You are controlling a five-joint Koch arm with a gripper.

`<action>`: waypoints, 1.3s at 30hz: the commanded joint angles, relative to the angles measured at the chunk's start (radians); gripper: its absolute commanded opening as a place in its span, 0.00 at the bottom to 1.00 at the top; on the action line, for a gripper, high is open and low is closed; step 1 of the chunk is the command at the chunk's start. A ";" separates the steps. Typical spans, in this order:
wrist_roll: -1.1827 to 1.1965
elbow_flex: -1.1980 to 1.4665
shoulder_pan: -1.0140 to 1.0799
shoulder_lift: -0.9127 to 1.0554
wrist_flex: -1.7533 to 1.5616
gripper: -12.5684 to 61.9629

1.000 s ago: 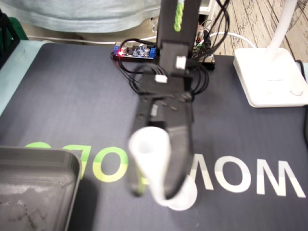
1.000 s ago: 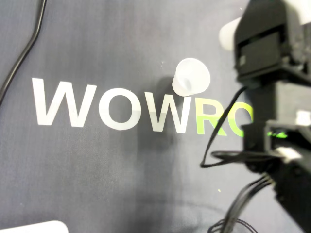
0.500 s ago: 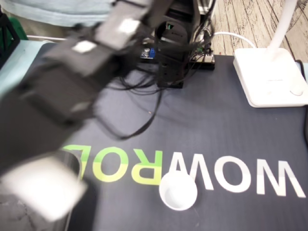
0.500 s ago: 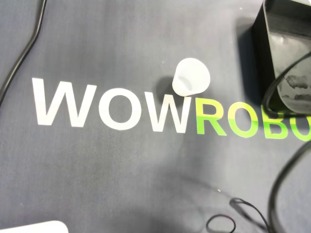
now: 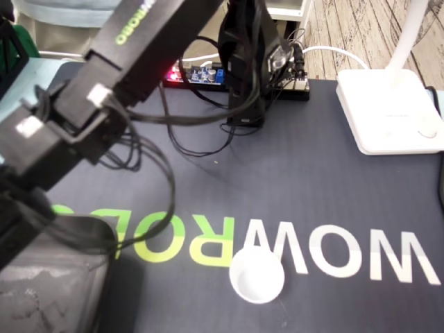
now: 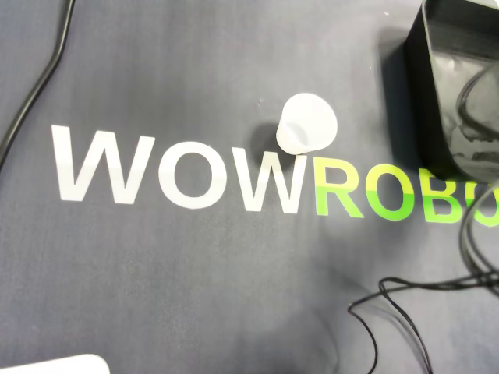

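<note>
A white cup stands upright on the dark mat below the white letter W; from above the same cup sits just over the lettering. The black arm reaches from its base at the top down to the lower left. Its dark wrist end hangs over the grey tray and is cut off by the left edge. The fingertips are out of sight in both views, and no object shows in them. In the overhead view only the arm's cables show, beside the tray at the top right.
A white lamp base stands at the right rear, its corner showing bottom left from above. A circuit board with a red light and loose wires lies by the arm's base. A black cable runs along the mat's left side.
The arm swung from the mat's middle to the left, over the tray. The white cup it carried a second ago is no longer in sight. The standing cup has not moved.
</note>
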 commanded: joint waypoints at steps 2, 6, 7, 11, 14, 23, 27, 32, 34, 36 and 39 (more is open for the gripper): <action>0.179 -0.086 0.003 -0.025 -0.031 0.20; 0.377 -0.121 0.005 -0.126 -0.031 0.20; 0.402 -0.130 0.006 -0.138 -0.031 0.20; 0.402 -0.192 0.006 -0.179 -0.032 0.20; 0.308 -0.225 0.000 -0.167 -0.032 0.20; -0.482 -0.152 -0.129 0.161 -0.041 0.20; -0.782 0.046 -0.209 0.345 -0.176 0.20; -1.169 0.393 -0.331 0.535 -0.341 0.20; -1.331 0.560 -0.397 0.609 -0.399 0.20; -1.483 0.690 -0.465 0.650 -0.466 0.20; -1.686 0.847 -0.571 0.667 -0.618 0.20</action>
